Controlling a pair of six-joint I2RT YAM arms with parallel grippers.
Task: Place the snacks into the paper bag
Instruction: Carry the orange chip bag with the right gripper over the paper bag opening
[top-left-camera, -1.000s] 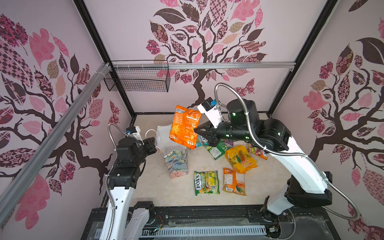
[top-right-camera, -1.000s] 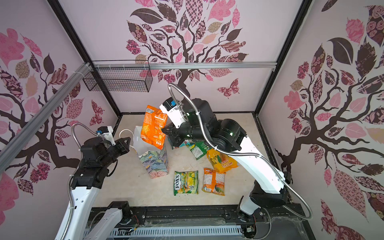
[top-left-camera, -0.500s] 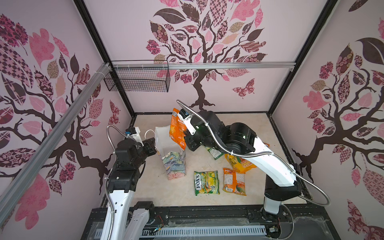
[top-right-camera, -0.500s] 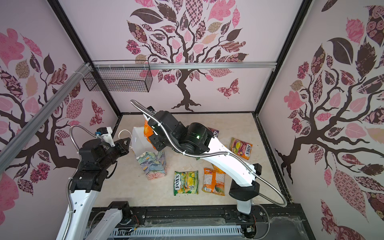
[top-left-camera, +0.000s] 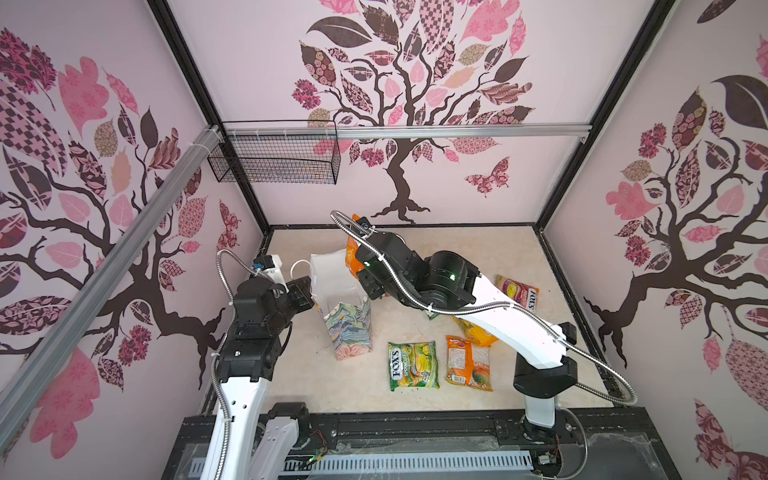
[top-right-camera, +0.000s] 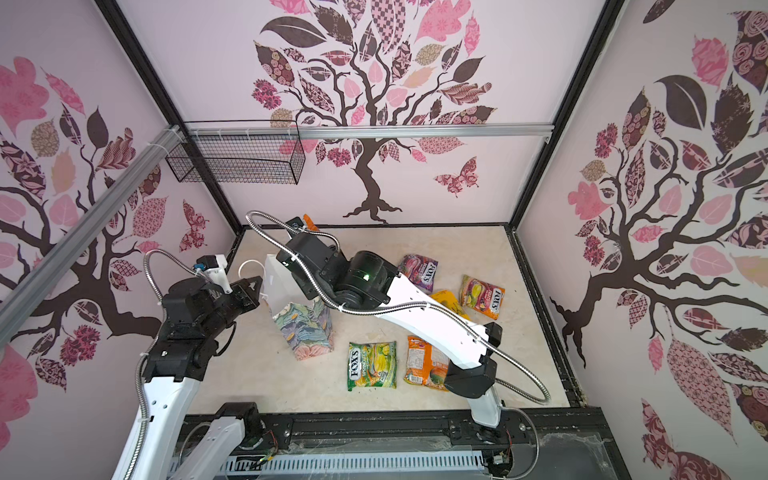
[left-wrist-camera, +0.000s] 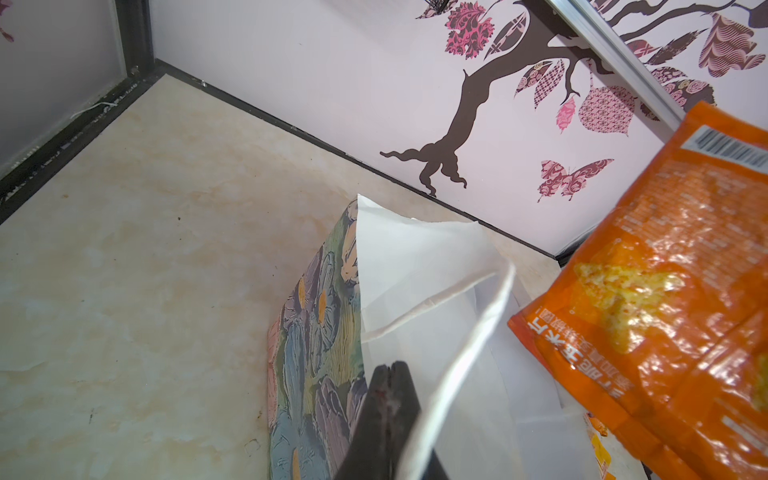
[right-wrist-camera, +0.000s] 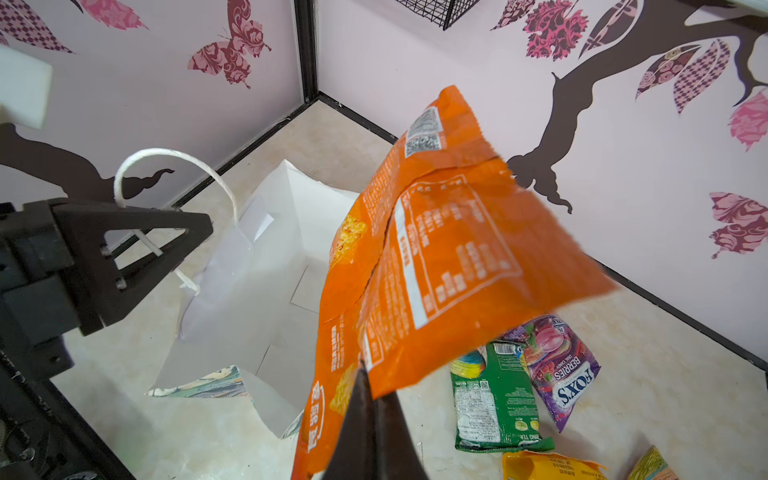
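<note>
Orange snack (right-wrist-camera: 436, 270) pinched in right claw (right-wrist-camera: 370, 399), at paper bag (right-wrist-camera: 266, 257) mouth.

**Glossy film, matt paper**

The orange pouch (right-wrist-camera: 436, 270) in my right gripper (right-wrist-camera: 374, 390) is crinkled plastic film, glossy and full of bright glints. The paper bag (left-wrist-camera: 415, 257) is matt paper, smooth white inside and printed outside. Its cord handle (right-wrist-camera: 174, 153) is white twisted cord. My gripper's fingers are matt black plastic. The worktop (left-wrist-camera: 145, 228) is smooth and marble-patterned, with a faint sheen.

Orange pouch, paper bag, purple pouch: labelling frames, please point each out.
orange pouch (right-wrist-camera: 449, 270): right wrist view, printed back panel.
paper bag (right-wrist-camera: 257, 282): right wrist view, white inner wall.
purple pouch (right-wrist-camera: 561, 370): right wrist view, printed front.
</note>
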